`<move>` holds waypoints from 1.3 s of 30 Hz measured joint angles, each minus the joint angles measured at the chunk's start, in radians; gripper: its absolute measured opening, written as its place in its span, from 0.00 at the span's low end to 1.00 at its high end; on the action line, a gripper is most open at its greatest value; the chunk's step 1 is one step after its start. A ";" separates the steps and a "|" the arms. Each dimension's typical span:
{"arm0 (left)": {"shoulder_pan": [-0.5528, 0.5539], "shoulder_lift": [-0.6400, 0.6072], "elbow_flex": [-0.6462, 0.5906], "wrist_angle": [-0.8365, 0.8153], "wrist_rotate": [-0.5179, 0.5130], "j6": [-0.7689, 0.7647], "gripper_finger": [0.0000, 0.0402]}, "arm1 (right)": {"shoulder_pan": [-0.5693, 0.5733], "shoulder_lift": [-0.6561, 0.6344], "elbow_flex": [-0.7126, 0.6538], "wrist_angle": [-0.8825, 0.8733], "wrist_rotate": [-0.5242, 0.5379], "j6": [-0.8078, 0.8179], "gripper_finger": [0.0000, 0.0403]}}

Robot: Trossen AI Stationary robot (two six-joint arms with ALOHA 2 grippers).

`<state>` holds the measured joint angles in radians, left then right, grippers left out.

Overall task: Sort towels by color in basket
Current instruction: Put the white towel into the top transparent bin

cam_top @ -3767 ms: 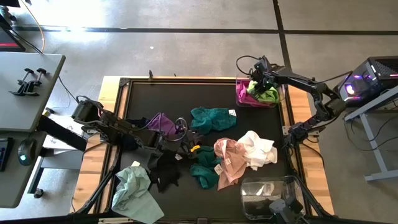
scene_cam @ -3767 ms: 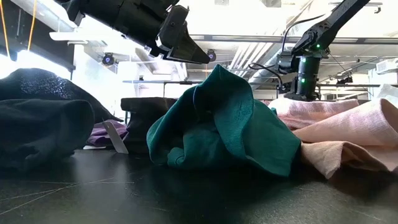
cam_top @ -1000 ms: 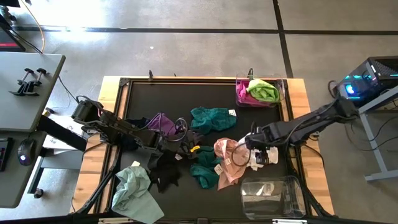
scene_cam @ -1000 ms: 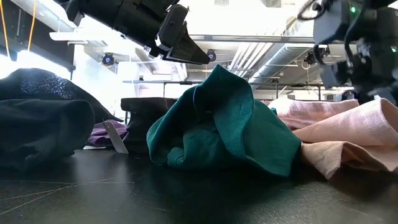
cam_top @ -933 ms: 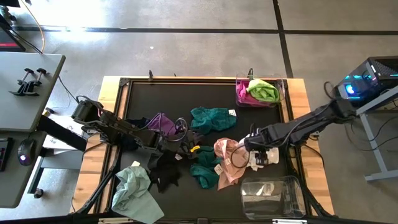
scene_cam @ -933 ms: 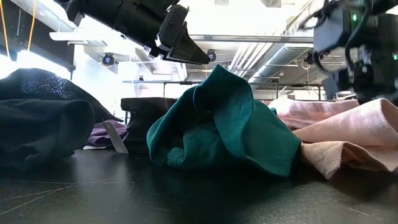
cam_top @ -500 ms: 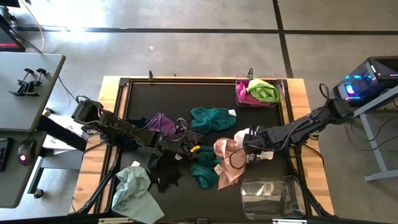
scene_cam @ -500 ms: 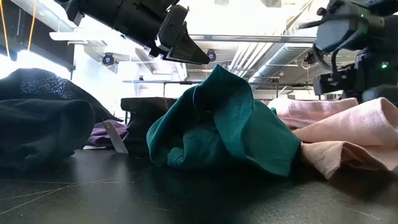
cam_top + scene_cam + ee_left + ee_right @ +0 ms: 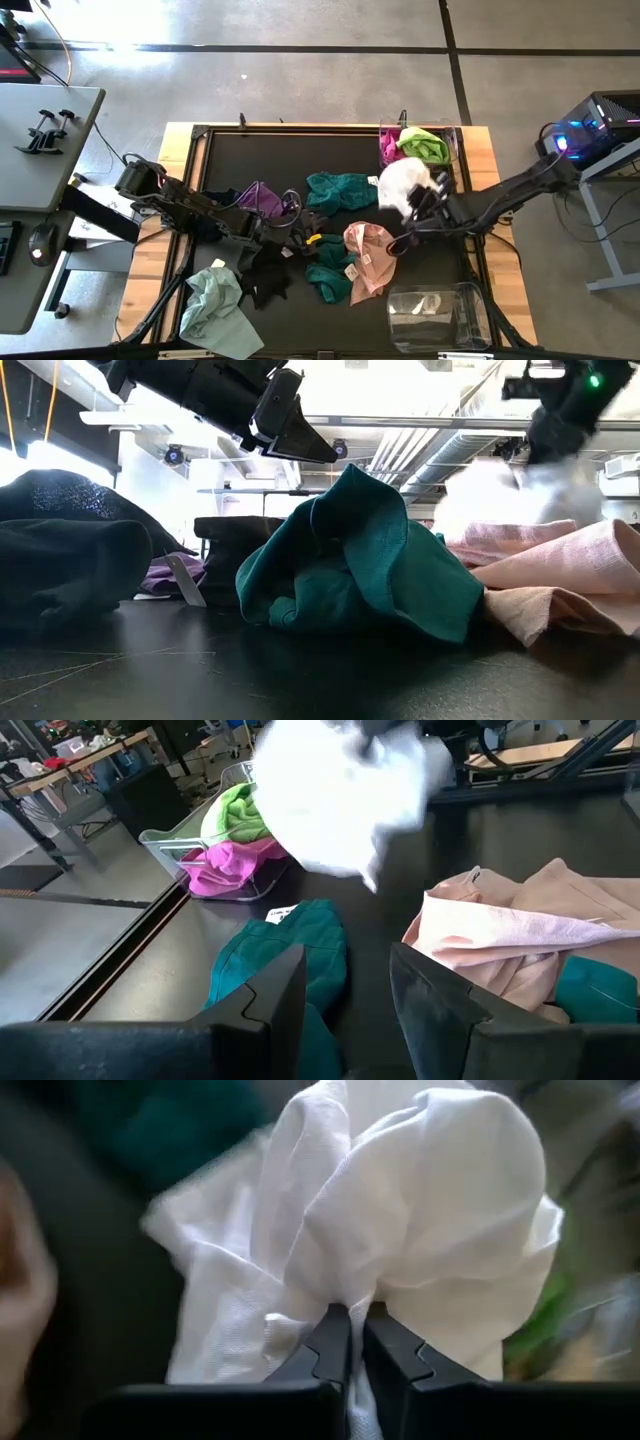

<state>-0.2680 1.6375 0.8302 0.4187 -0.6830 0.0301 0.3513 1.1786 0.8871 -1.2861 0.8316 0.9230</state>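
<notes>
Step now: the right gripper is pinched tight on the white towel and holds it up in the air, off the table.
Where the towel is: it hangs above the mat, just beside the clear bin with the pink towel and the green towel in it.
Other bin: a second clear bin sits at the near right corner with nothing inside.
Left gripper: waits low over the pile near the purple towel, fingers apart, holding nothing.
Next move: I think the white towel must go to the bin that holds pink and green, then the fingers let go.
Still to sort: the teal towel, the peach towel, the black towel and the mint towel.
</notes>
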 joint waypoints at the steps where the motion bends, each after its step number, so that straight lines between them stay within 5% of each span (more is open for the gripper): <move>1: 0.000 0.000 0.000 0.000 0.000 0.000 0.33 | -0.006 0.000 0.035 -0.032 0.057 -0.012 0.03; 8: 0.000 0.000 0.000 0.001 0.000 0.000 0.33 | -0.114 -0.001 0.212 -0.114 0.419 -0.396 0.01; 13: 0.000 0.000 0.000 0.001 0.000 0.007 0.33 | -0.294 -0.001 0.237 -0.084 0.483 -0.711 0.01; 18: 0.000 0.000 0.000 0.001 0.000 0.008 0.33 | -0.556 0.000 0.199 0.006 0.346 -0.937 0.01; 27: 0.000 0.000 0.000 0.001 0.000 0.016 0.33 | -0.911 0.001 0.010 0.587 -0.120 -1.458 0.03; 33: 0.000 0.000 0.000 0.000 0.000 0.017 0.33 | -1.012 0.001 -0.110 0.808 -0.376 -1.535 0.03; 39: 0.000 0.000 0.000 0.000 0.000 0.012 0.33 | -1.073 0.001 -0.181 0.822 -0.417 -1.472 0.08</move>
<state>-0.2680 1.6375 0.8300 0.4191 -0.6830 0.0423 -0.7219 1.1793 0.7061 -0.4645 0.4147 -0.5492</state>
